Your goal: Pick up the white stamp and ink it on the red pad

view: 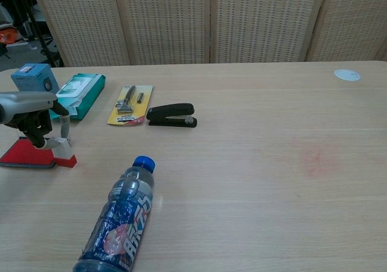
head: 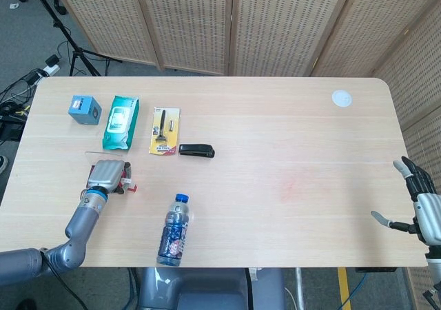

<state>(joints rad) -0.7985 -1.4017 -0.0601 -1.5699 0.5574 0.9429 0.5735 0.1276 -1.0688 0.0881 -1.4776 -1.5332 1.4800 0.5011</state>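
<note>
The white stamp (view: 60, 144) with its red base stands upright at the right end of the red pad (view: 23, 156), near the table's left front. My left hand (view: 29, 110) reaches over the pad from the left, and its dark fingers grip the stamp's white body. In the head view the left hand (head: 105, 176) covers most of the pad, and only the stamp (head: 128, 184) peeks out on its right. A clear lid stands up behind the stamp. My right hand (head: 419, 205) hangs off the table's right edge, fingers spread and holding nothing.
A water bottle (view: 121, 220) lies on its side in front of the stamp. Behind the stamp are a black stapler (view: 171, 115), a yellow razor card (view: 130, 104), a green wipes pack (view: 78, 93) and a blue box (view: 34, 77). A white disc (view: 347, 74) sits far right.
</note>
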